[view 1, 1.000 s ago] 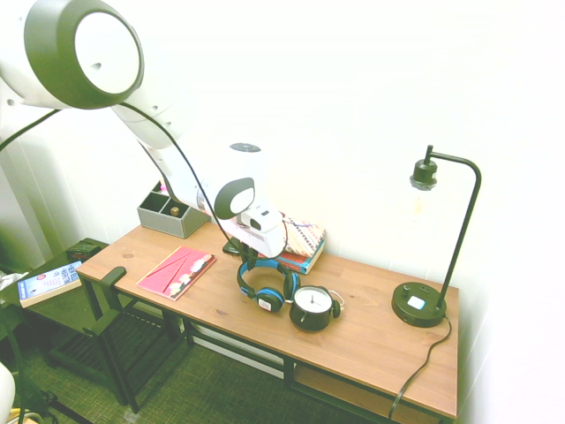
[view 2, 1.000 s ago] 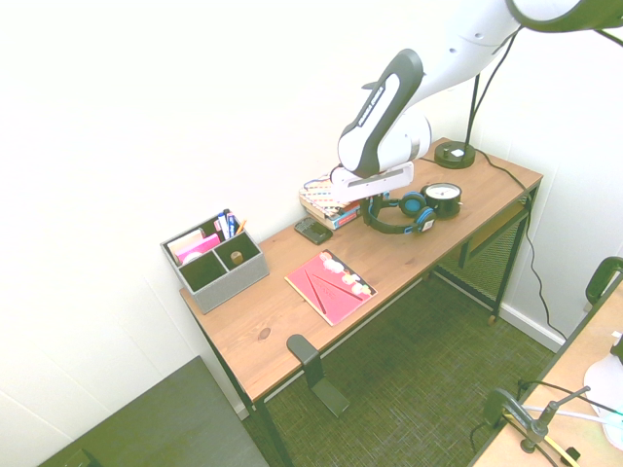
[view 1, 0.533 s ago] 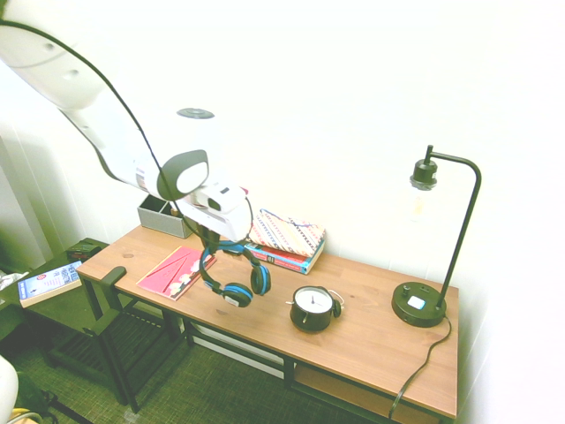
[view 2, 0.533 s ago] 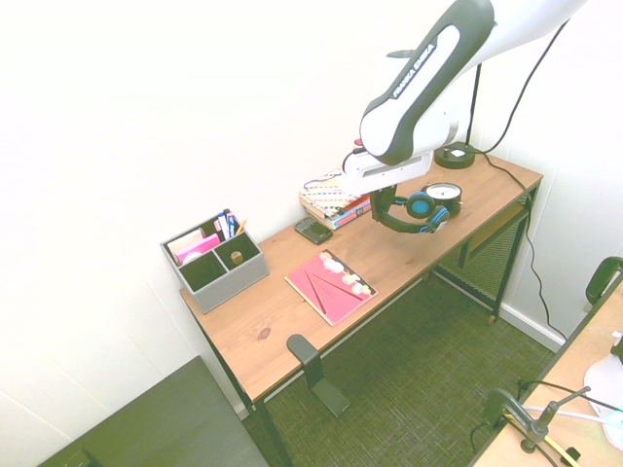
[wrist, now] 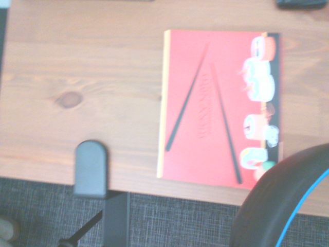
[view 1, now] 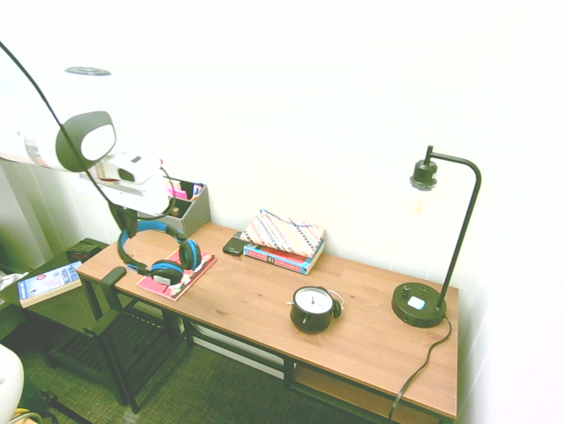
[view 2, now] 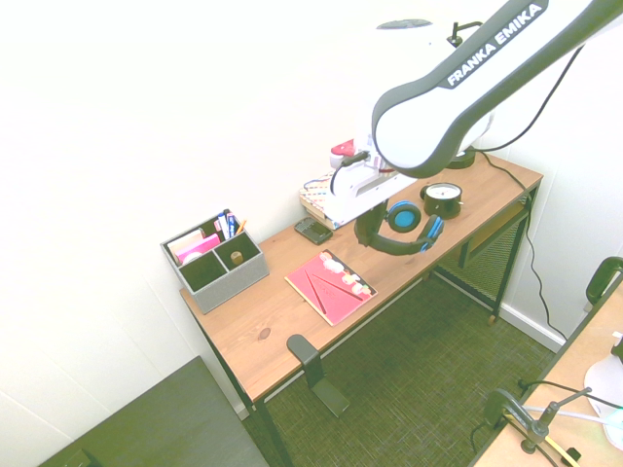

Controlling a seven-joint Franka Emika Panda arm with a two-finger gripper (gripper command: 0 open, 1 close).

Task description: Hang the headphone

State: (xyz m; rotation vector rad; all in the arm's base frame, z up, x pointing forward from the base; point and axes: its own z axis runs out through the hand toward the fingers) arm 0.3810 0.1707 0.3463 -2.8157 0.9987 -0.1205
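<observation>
The headphone (view 1: 165,268) has a blue headband and black ear cups. It hangs in the air above the red book (view 1: 189,275) near the desk's left end. My gripper (view 1: 131,221) is shut on its headband from above. From the other side, the headphone (view 2: 401,218) hangs under the gripper (view 2: 367,218), over the desk's front edge and to the right of the red book (view 2: 329,285). A black hook (view 1: 112,276) sticks out from the desk's end, below and left of the headphone. In the wrist view the hook (wrist: 91,162) lies beside the red book (wrist: 216,108), and a dark curved part of the headphone (wrist: 280,203) fills one corner.
A grey organiser (view 2: 214,261) stands at the back, near the hook (view 2: 303,352) end of the desk. A stack of books (view 1: 282,240), a round black clock (view 1: 313,309) and a black lamp (view 1: 422,305) stand further along. A small black item (view 2: 312,231) lies by the books.
The headphone has been lifted from the desk beside the clock and carried along the desk towards the hook end. It now hangs over the red book. The gripper stayed shut.
</observation>
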